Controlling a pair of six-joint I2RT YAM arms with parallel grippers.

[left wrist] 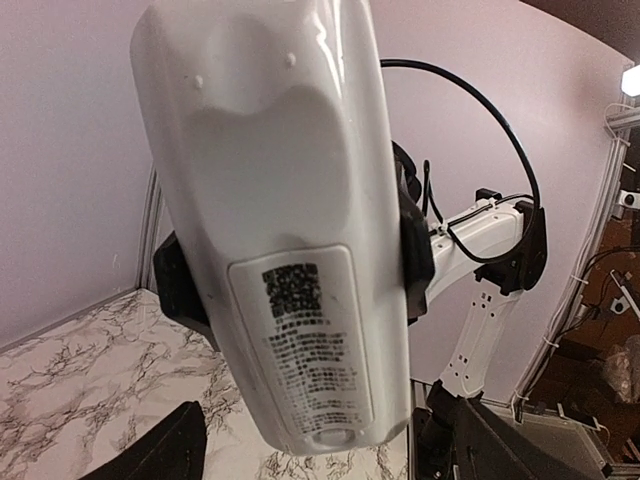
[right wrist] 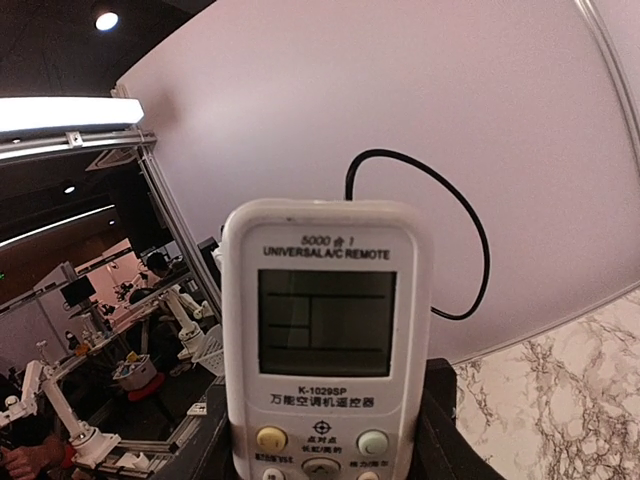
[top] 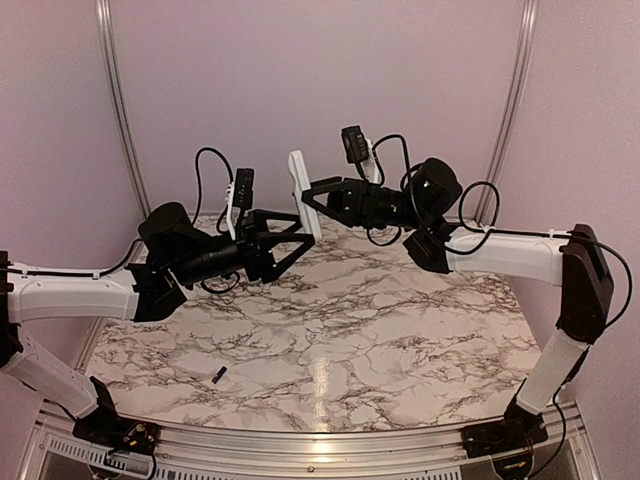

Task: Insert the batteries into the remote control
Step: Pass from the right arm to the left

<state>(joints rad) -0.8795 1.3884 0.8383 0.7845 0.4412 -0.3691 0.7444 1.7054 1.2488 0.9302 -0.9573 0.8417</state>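
You're working over a white marble-patterned table top with a silver rail along its near edge, boxed in by plain lilac walls and straight metal uprights at the far corners — past them, a dim room under a ceiling strip light and a round lamp.

Robotics laboratory: one enclosed cell among several workstations.

A left arm and a right arm are bolted to a metal rail at the near edge of a marble-patterned table. The table is enclosed at its far edge and sides by plain lilac panels set between aluminium posts. Past the enclosure, in the right wrist view, further stations with small white robot arms are seen under a ceiling strip light in a dim hall.
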